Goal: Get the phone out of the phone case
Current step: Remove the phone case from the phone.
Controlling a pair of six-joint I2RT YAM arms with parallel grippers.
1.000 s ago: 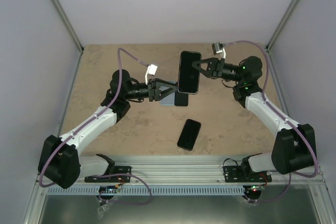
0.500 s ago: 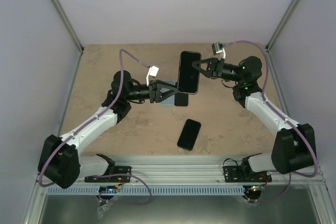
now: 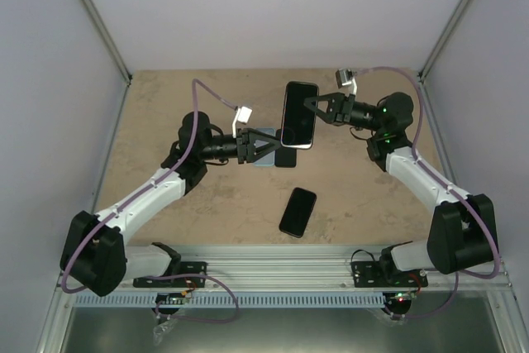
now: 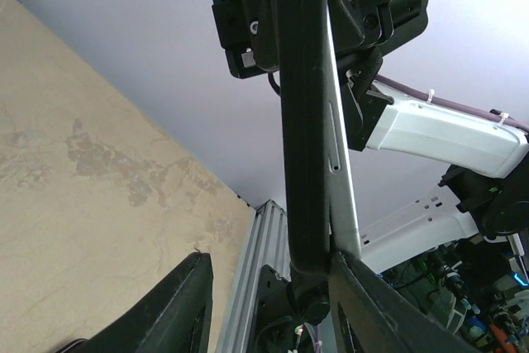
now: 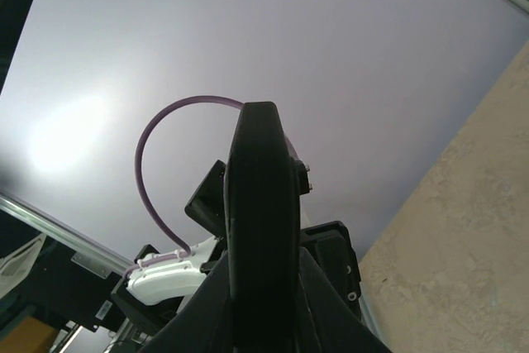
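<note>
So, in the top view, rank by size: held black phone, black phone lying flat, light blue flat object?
Held black phone (nearer camera, so unsure)
Lying black phone
Light blue flat object, partly hidden

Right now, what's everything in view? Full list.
cased phone: 1, black, in the air, clamped by the right hand
loose phone: 1, black, flat on the table near the front rail
blue slab: 1, light blue, on the table under the left hand; phone or case, cannot tell
dark slab: 1, black, on the table beside the blue slab, partly hidden
table: 1, mottled beige
left hand: 1, black, open, fingers either side of one end of the cased phone
right hand: 1, black, shut on the cased phone
</note>
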